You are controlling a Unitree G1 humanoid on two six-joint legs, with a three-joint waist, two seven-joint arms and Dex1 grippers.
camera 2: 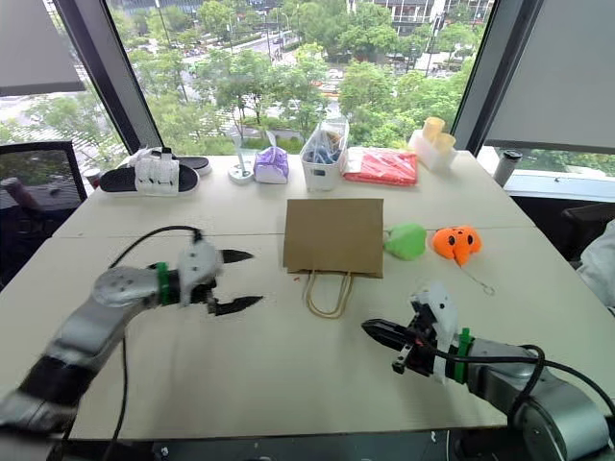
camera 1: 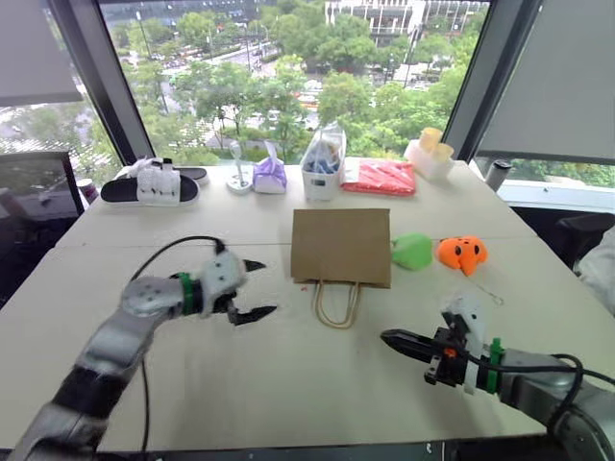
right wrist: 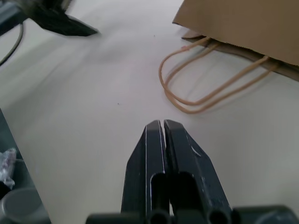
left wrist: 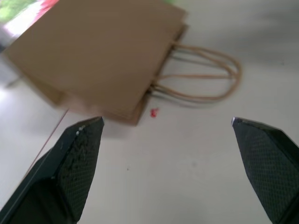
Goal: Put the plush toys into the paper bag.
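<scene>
Plush toys, one light green [camera 1: 414,252] and one orange [camera 1: 462,253], lie on the counter [camera 1: 288,384] just beside the flat brown paper bag [camera 1: 342,246], the green one touching its edge. Head views show both toys; the left wrist view catches the bag's cord handles [left wrist: 205,79], the bag blurred. Left gripper [camera 1: 257,288] gapes wide and empty; right gripper [camera 1: 392,338] is pinched closed, empty.

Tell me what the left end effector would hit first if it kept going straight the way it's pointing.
Probably the paper bag: the open left end effector aims toward the bag's near edge, where the cord handles lie flat on the table. Depth is unclear; it might touch the tabletop first.
</scene>
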